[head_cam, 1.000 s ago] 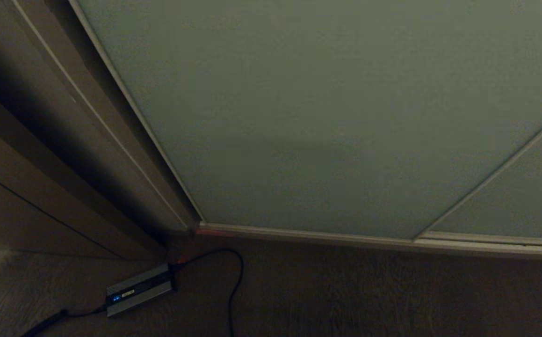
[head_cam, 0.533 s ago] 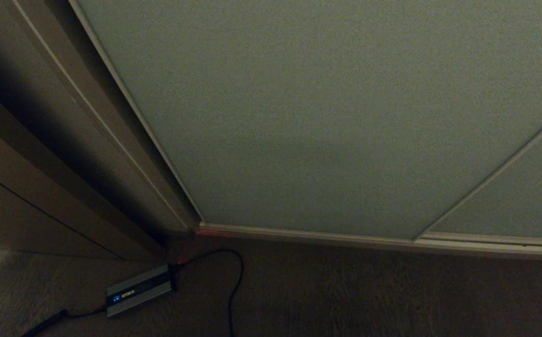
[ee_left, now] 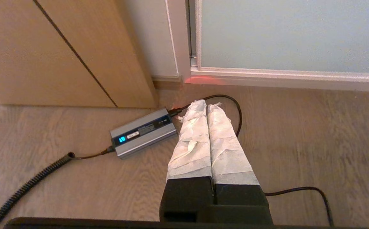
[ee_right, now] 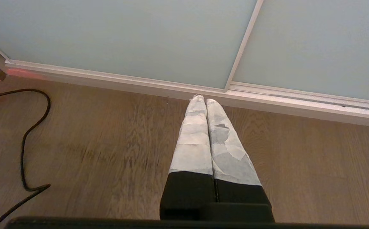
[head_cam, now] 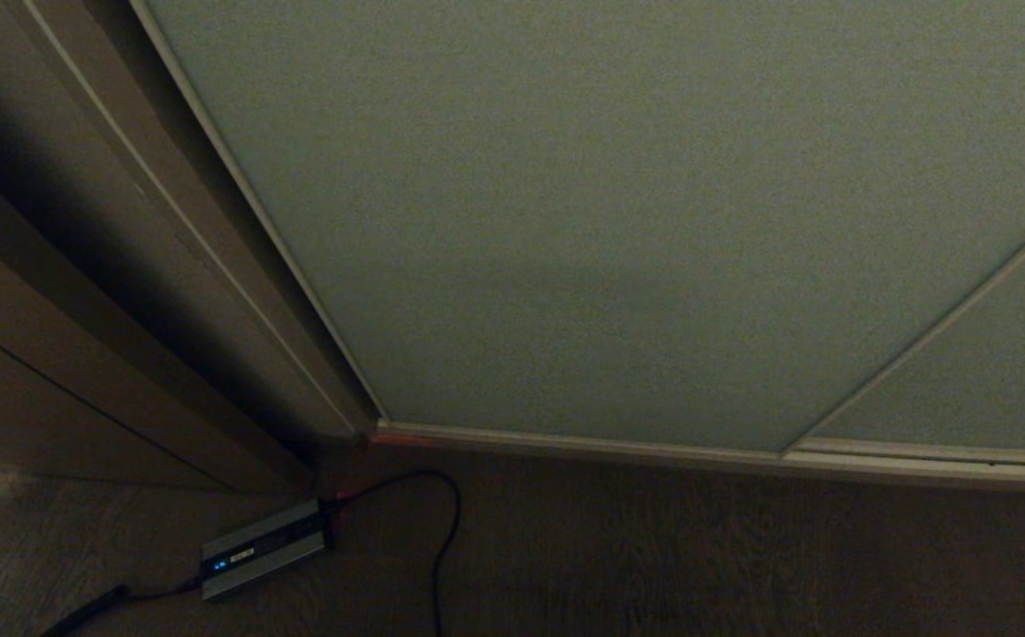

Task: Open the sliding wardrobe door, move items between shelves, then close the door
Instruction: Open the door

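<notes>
low over the wood-grain floor [ee_left: 299,133], the left gripper [ee_left: 207,105] hangs with its tape-wrapped fingers pressed together and nothing between them, pointing toward the corner where the wardrobe meets a brown wooden side panel [ee_left: 44,54]. the right gripper [ee_right: 202,99] hangs the same way, fingers together and empty, its tips aimed at the bottom track [ee_right: 267,98]. neither arm shows in the head view.

just beyond both grippers stands the sliding wardrobe door [head_cam: 609,203], a pale grey-green matte panel in a thin light frame. it looks fully shut against the left jamb, and a second panel [head_cam: 990,372] overlaps it on the right. no shelves and no toys can be seen; whatever is inside is hidden behind the door.

by my judgement the task is at its very start: the door is not yet slid aside, so opening, moving the items and closing all remain.

a small silver power brick [ee_left: 143,132] with a blue light lies on the floor near the left gripper, a black cable [ee_left: 235,108] looping from it past the fingers and a coiled lead [ee_left: 28,184] running the other way. the room is dim in the head view.
</notes>
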Controlling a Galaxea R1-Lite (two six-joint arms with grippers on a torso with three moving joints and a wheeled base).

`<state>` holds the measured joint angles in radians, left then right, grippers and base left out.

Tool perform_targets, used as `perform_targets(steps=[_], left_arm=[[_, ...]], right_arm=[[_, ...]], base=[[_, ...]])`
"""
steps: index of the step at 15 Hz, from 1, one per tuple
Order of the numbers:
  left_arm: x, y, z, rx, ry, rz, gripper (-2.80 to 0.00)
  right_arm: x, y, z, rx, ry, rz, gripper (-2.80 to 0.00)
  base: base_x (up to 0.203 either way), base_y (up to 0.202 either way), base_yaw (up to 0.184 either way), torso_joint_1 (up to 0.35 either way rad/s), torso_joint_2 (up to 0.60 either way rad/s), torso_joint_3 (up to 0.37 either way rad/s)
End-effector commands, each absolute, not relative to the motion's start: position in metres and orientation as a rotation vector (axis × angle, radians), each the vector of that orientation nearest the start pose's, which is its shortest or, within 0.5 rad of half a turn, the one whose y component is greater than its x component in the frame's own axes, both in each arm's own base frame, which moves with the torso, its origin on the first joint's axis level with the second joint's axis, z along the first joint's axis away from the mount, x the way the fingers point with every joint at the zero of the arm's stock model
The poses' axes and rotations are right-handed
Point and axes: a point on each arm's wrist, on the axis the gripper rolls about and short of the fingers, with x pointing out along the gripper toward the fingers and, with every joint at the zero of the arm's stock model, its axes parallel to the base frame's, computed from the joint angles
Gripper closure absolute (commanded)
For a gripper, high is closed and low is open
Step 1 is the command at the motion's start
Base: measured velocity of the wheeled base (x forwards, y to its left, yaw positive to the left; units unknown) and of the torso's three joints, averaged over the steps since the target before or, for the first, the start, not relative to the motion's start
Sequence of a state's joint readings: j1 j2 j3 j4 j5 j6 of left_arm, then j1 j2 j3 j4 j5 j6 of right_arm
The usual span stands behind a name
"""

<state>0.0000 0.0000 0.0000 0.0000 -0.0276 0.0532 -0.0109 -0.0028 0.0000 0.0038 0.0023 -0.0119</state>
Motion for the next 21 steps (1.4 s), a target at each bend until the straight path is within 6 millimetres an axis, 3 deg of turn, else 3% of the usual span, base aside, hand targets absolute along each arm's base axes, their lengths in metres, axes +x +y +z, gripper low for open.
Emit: perform_targets(steps=[1,2,4,7,9,12,14,18,21], left_arm=[[-0.023,-0.001,0.075,0.051,0.002,-0.026,0.0],[-0.023,0.0,0.077,0.055,-0.007,-0.021,0.0],[-0.031,0.0,0.102,0.067,-0.102,-0.001,0.0],[-0.054,0.0,0.174,0.079,-0.3,0.03,0.0],[-0.046,0.001,0.228,0.062,-0.344,0.072,0.0],[-0.002,0.003,0.298,0.03,-0.419,0.14,0.0],[0.037,0.004,0.326,0.02,-0.495,0.173,0.0],[0.108,0.009,0.351,0.016,-0.54,0.182,0.0],[0.144,0.012,0.368,0.024,-0.619,0.185,0.0]], right_arm=[[-0.022,0.0,0.074,-0.012,0.009,-0.008,0.0],[-0.022,0.0,0.074,-0.012,0.009,-0.008,0.0],[-0.022,0.0,0.074,-0.012,0.009,-0.008,0.0],[-0.022,0.0,0.074,-0.012,0.01,-0.007,0.0],[-0.022,0.0,0.074,-0.012,0.01,-0.007,0.0],[-0.022,0.0,0.074,-0.012,0.009,-0.008,0.0],[-0.022,0.0,0.074,-0.012,0.011,-0.008,0.0],[-0.022,0.0,0.074,-0.012,0.009,-0.008,0.0],[-0.022,0.0,0.074,-0.012,0.009,-0.007,0.0]], base=[[0.0,0.0,0.0,0.0,0.0,0.0],[0.0,0.0,0.0,0.0,0.0,0.0],[0.0,0.0,0.0,0.0,0.0,0.0],[0.0,0.0,0.0,0.0,0.0,0.0],[0.0,0.0,0.0,0.0,0.0,0.0],[0.0,0.0,0.0,0.0,0.0,0.0],[0.0,0.0,0.0,0.0,0.0,0.0],[0.0,0.0,0.0,0.0,0.0,0.0],[0.0,0.0,0.0,0.0,0.0,0.0]])
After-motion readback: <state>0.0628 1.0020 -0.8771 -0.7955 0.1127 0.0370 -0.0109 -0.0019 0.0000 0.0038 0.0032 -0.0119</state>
